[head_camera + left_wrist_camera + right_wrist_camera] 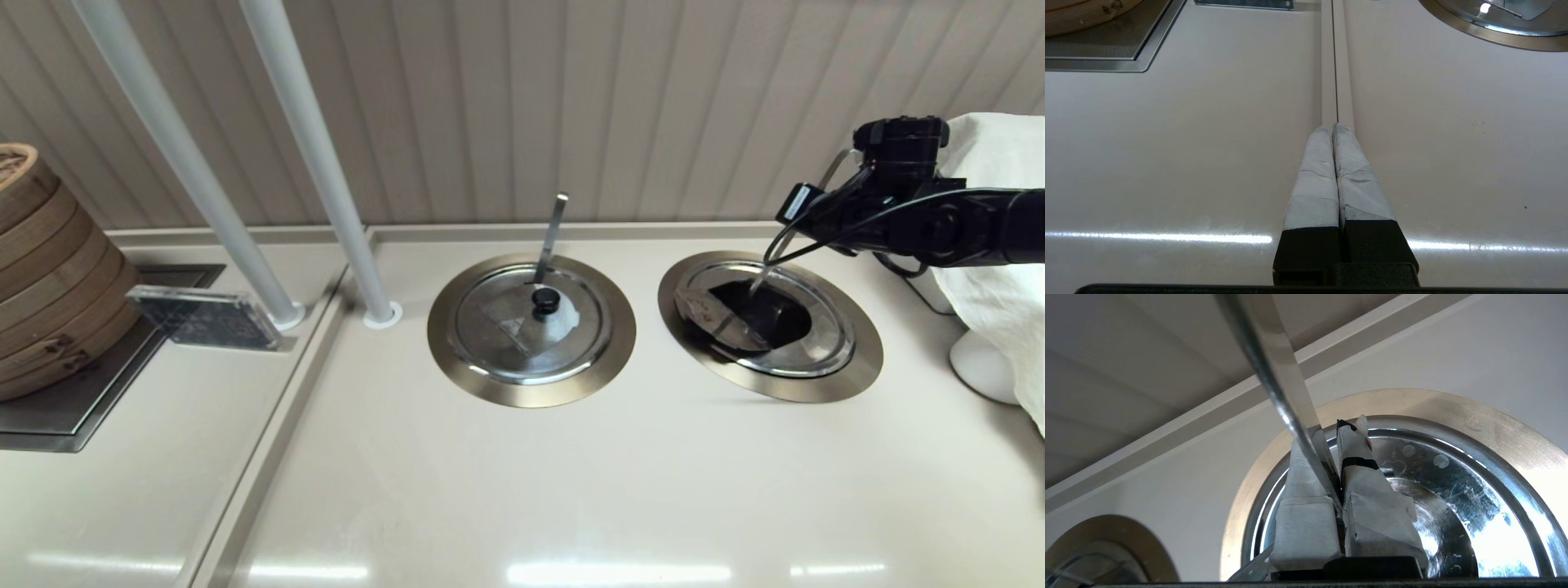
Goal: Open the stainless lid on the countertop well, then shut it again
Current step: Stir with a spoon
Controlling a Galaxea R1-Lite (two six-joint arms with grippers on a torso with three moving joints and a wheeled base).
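- Grey-taped pincers of the left gripper [1334, 124] are pressed together and hang over the seam in the beige counter [522, 490], nearest the robot, well apart from both wells (this arm looks idle)
- Steel lid [824, 343] sits in the well [861, 367] on the robot's right. Its wedge flap [706, 314] is folded back onto the lid's left part, so the dark hollow shows through the gap
- Opening therefore looks done: the flap lies fully over, not half-raised
- Closing is what remains. The flap has to be swung back over the gap until it lies flat and the hollow is covered, and nothing here shows that started
- Rising out of the opening toward the back wall, the thin ladle handle [1282, 375] leans up to the right gripper [1349, 424]
- That gripper is above the far edge of the well, clear of the flap. Its pincers are drawn together with the handle running into the narrow slot between them, so they seem clamped on it (the flap's knob is not in its grasp)
- Further left, the other lid [531, 322], with its black knob and cloudy patch, is shut and plays no part
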